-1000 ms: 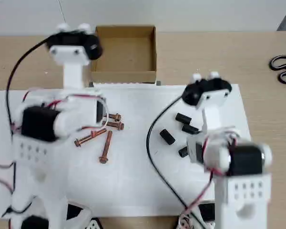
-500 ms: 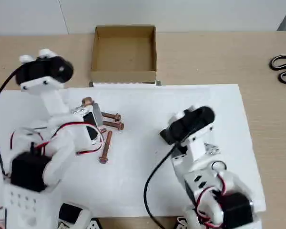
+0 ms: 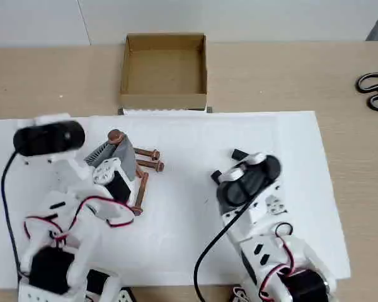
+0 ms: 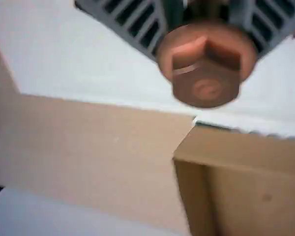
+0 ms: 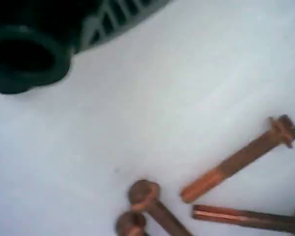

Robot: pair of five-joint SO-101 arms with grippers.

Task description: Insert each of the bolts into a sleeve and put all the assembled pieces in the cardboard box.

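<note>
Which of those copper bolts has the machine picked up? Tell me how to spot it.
From the cardboard box at the table's far edge, come forward onto the white sheet, left side, to the left gripper. The bolt it holds stands head up between grey fingers, while the other bolts lie flat on the sheet beside it.

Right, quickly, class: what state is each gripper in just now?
Left gripper: shut on a copper bolt.
Right gripper: shut on a black sleeve.
</note>
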